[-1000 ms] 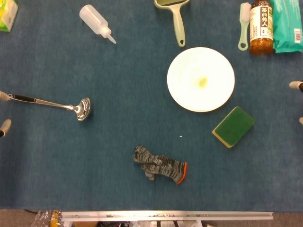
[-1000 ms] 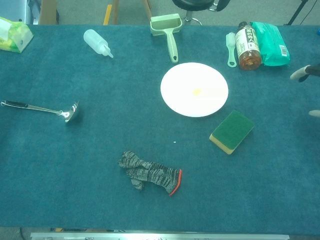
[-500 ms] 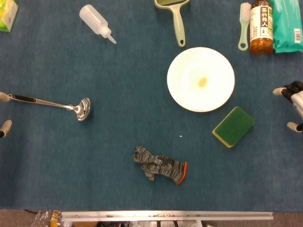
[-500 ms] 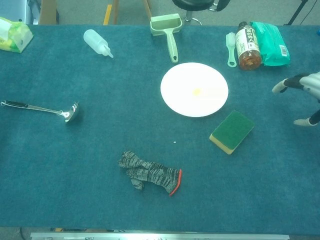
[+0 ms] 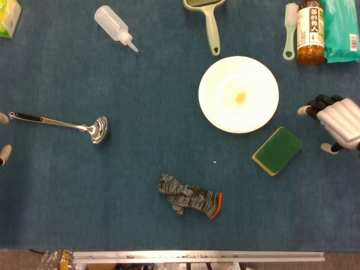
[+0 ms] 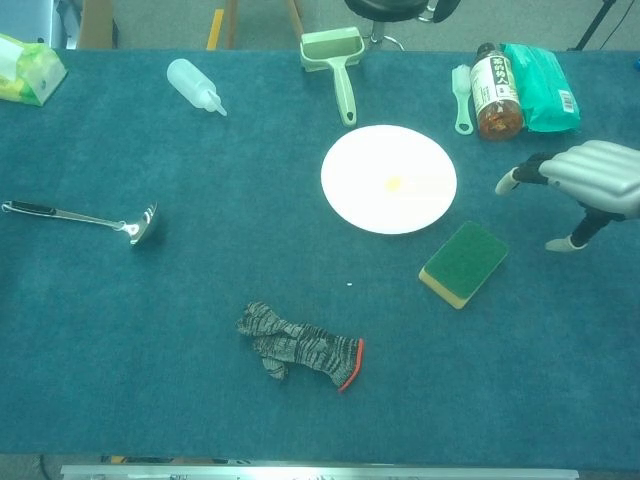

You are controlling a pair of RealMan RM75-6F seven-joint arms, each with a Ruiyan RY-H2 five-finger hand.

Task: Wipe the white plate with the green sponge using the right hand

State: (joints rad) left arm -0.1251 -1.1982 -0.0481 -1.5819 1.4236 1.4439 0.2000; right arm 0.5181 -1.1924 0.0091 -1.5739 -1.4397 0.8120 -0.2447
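The white plate (image 5: 238, 94) (image 6: 389, 178) lies right of the table's middle with a small yellow smear at its centre. The green sponge (image 5: 277, 150) (image 6: 463, 263), yellow on its underside, lies flat just below and right of the plate. My right hand (image 5: 335, 122) (image 6: 585, 186) hovers to the right of the sponge and plate, fingers apart, holding nothing and touching neither. Of my left hand (image 5: 3, 135) only fingertips show at the left edge of the head view, near the ladle's handle; the chest view does not show it.
A steel ladle (image 5: 62, 124) lies at the left. A grey glove (image 5: 189, 196) lies near the front. Along the back stand a squeeze bottle (image 5: 115, 27), a green lint roller (image 5: 209, 22), a brush (image 5: 289, 29), a tea bottle (image 5: 310, 31) and a green packet (image 5: 341, 29).
My right hand has moved in from the right edge toward the sponge and plate, showing more of itself. Nothing on the table has moved.
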